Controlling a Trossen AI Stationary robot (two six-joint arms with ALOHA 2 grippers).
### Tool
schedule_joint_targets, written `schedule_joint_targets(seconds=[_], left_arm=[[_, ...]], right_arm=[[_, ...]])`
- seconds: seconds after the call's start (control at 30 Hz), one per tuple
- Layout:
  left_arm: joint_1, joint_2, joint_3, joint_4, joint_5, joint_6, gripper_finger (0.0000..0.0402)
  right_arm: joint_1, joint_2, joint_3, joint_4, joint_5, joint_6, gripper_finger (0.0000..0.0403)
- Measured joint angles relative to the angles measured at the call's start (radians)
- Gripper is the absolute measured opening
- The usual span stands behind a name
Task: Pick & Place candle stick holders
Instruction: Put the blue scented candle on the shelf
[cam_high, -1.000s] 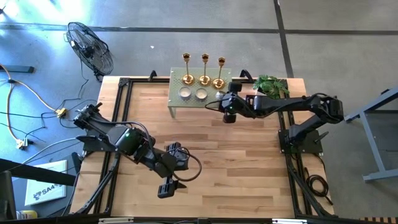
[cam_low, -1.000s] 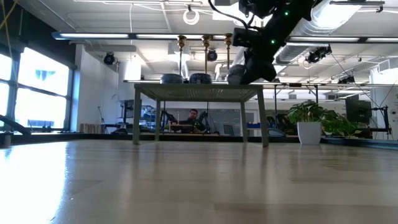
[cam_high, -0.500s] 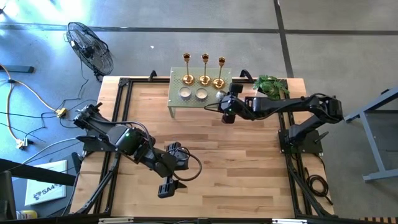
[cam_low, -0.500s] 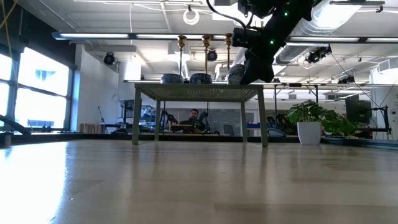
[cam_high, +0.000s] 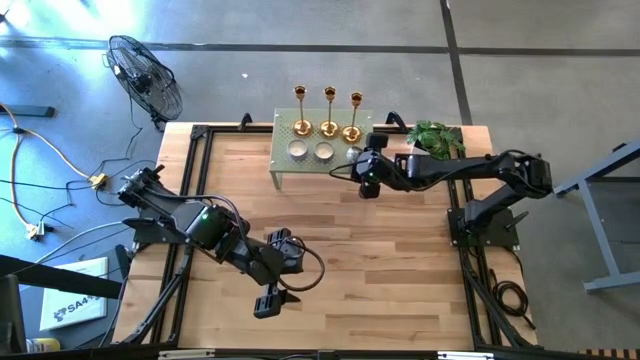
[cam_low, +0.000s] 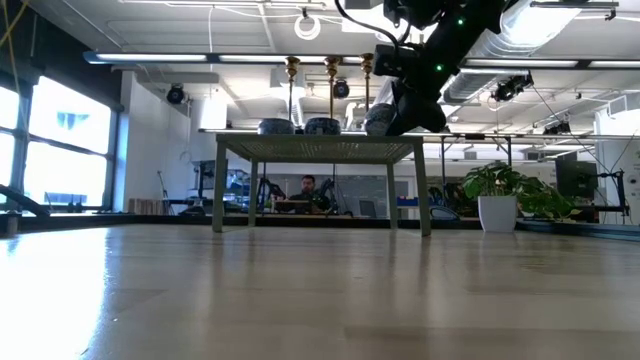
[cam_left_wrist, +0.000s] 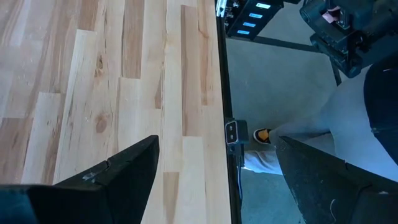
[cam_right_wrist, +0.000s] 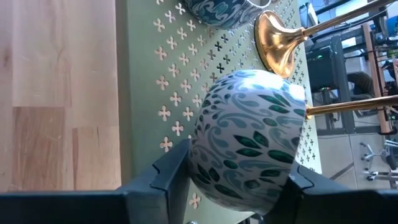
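Three gold candle stick holders (cam_high: 329, 112) stand upright on their round bases in a row along the far edge of a green perforated stand (cam_high: 283, 165); one of the bases (cam_right_wrist: 277, 37) also shows in the right wrist view. In front of them sit two small patterned bowls (cam_high: 311, 150). My right gripper (cam_high: 357, 160) is at the stand's right end, shut on a third patterned bowl (cam_right_wrist: 249, 137). My left gripper (cam_high: 268, 300) hangs open over the table's near part, holding nothing. My right gripper pinches the white bowl with green and blue leaves by its two opposite rounded sides (cam_right_wrist: 198, 163), one finger on each. The fingers reach in from the table's right side, slanting down. In the low view the bowl (cam_low: 380, 120) sits on the stand's top.
A potted plant (cam_high: 438, 138) stands at the table's far right corner, beside my right arm. The wooden table top (cam_high: 400, 260) lies between the two arms. A fan (cam_high: 145, 75) stands on the floor beyond the left side. A person (cam_low: 308, 188) sits far behind the table.
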Motion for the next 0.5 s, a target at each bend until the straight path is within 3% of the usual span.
schedule_joint_targets(seconds=[0.5], left_arm=[[0.002, 0.000, 0.000, 0.005, -0.002, 0.007, 0.0317]], right_arm=[[-0.001, 0.000, 0.001, -0.007, -0.021, 0.000, 0.0149]])
